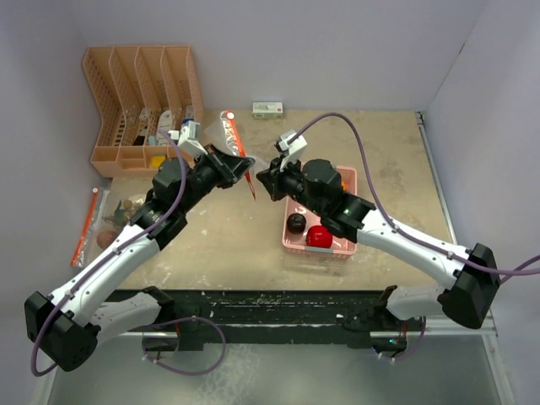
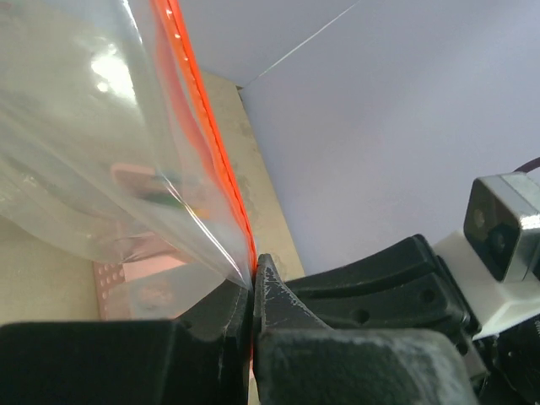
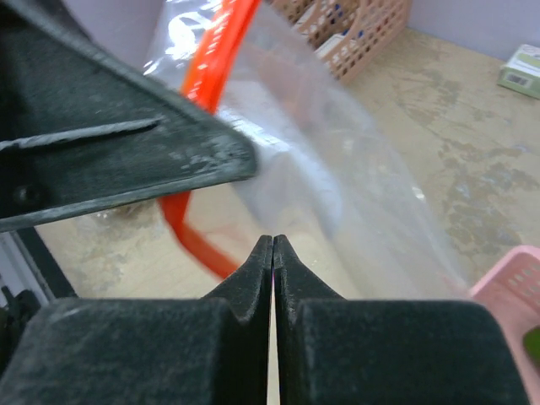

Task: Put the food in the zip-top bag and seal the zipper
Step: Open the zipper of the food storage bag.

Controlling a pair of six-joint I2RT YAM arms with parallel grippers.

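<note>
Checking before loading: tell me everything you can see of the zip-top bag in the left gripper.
The zip-top bag is thin, clear, glossy film with an orange zipper strip along its mouth. It hangs wrinkled above the table. The left gripper is shut on its edge by the zipper. The right gripper is shut at the film; whether it pinches it is unclear.

Glossy clear-plastic zip-top bag (image 2: 84,152) — matt, scuffed black on the left end effector (image 2: 253,274).
</note>
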